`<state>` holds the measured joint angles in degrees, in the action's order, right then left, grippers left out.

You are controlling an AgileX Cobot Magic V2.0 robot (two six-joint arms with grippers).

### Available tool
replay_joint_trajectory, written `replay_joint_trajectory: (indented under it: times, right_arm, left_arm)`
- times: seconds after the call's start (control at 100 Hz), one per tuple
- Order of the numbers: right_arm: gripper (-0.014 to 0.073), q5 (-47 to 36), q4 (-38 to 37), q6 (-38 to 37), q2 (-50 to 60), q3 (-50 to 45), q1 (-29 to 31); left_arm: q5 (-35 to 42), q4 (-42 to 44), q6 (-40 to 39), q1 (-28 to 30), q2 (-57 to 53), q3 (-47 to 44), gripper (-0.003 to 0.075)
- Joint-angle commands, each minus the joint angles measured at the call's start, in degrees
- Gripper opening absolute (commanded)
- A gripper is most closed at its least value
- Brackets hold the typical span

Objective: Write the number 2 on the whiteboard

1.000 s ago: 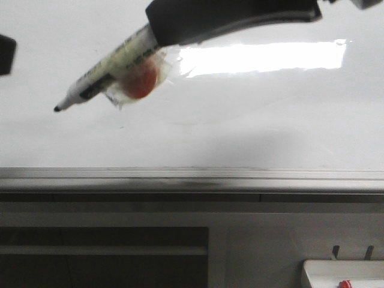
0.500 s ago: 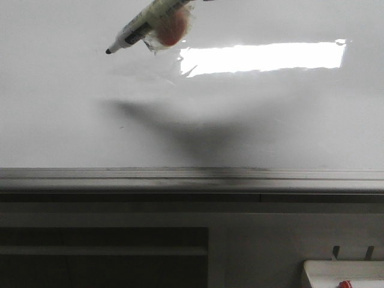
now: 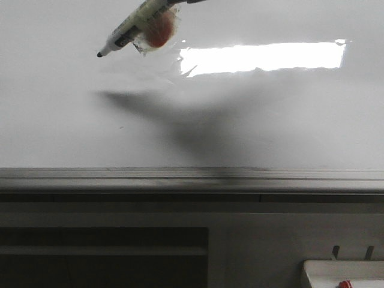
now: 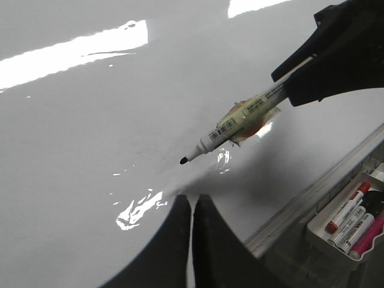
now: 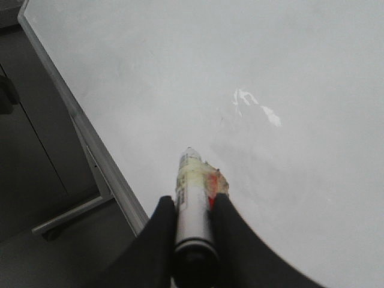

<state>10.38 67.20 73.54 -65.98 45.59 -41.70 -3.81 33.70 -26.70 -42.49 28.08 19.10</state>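
The whiteboard [image 3: 270, 120] is glossy white with a bright light reflection and a grey bottom rail [image 3: 192, 177]. No number 2 shows on it in any view. My right gripper [image 5: 192, 201] is shut on a black-tipped marker [image 3: 129, 30] with an orange lump taped to its barrel. The tip [image 3: 99, 54] points left, and its shadow lies apart from it lower on the board. In the front view only the marker shows, at the top edge. The left wrist view shows the right gripper [image 4: 336, 60] and marker [image 4: 231, 123]. My left gripper [image 4: 193, 201] is shut and empty, near the board.
A white tray [image 4: 336, 240] with several red, white and pink markers hangs below the rail at the right, and its corner shows in the front view [image 3: 318, 270]. A dark cabinet front [image 3: 102, 252] lies under the board. The board's left frame edge [image 5: 72, 114] shows in the right wrist view.
The right gripper has risen out of the top of the front view with the marker. The tip went up and right, then slightly left. The left gripper has left the front view's left edge.
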Motion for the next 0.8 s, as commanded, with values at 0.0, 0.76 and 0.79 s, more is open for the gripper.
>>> replay_joint_trajectory:
  times: [0.0,0.76,0.79]
  right_arm:
    - [-0.0063,-3.2,0.0,0.1,1.0,2.2,0.3]
    - [-0.0063,-5.7,-1.7,0.1,-2.0,2.2,4.7]
    - [-0.0063,-6.8,-1.7,0.1,-1.6,2.2,4.7]
  left_arm:
    - [2.8,0.0,-0.5,-0.1,0.3,2.0,-0.002]
    - [2.9,0.0,-0.5,-0.1,0.3,2.0,-0.002]
    - [2.9,0.0,-0.5,-0.1,0.3,2.0,-0.002]
